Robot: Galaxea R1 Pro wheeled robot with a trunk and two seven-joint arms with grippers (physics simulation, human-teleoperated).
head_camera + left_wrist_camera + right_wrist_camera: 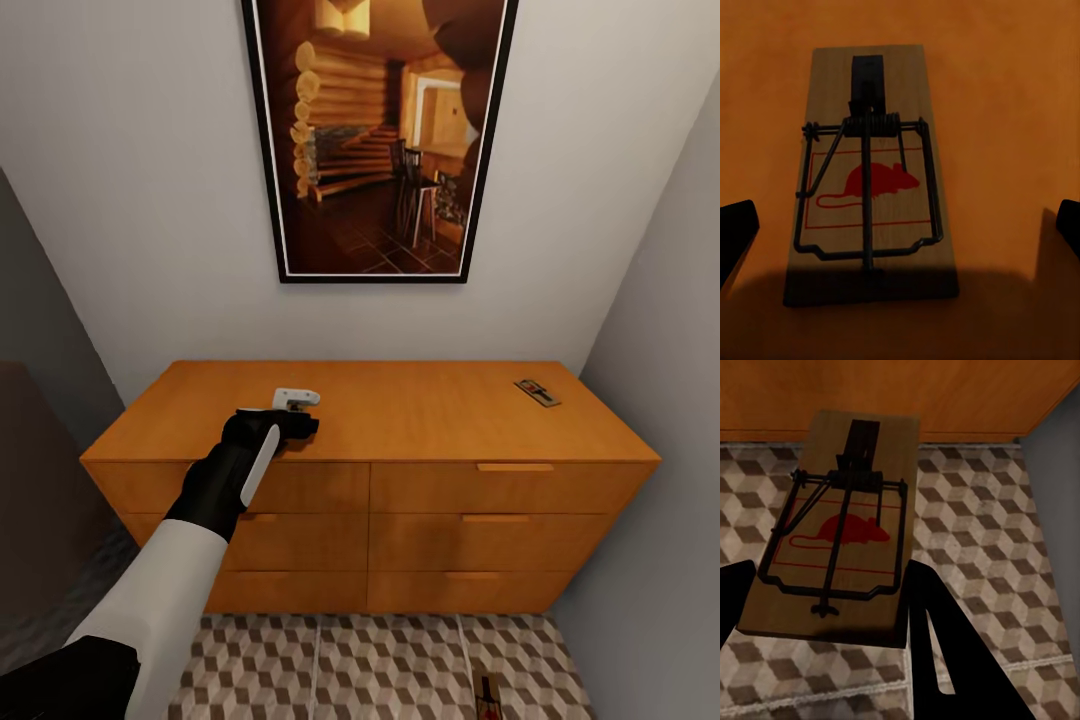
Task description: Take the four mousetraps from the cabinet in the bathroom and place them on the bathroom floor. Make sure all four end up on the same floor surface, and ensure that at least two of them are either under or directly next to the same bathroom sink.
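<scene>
Wooden mousetrap (pixel 840 532) between right end effector (pixel 825 607) fingers.

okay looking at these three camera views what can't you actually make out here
- Left gripper: head view, its wrist hides the fingertips and the mousetrap beneath.
- Right gripper: right wrist view, fingers flank a second mousetrap; contact unclear.
- Trap at the right gripper: head view, cut off by the lower edge.
- Far trap on the cabinet: head view, too small for detail.
</scene>
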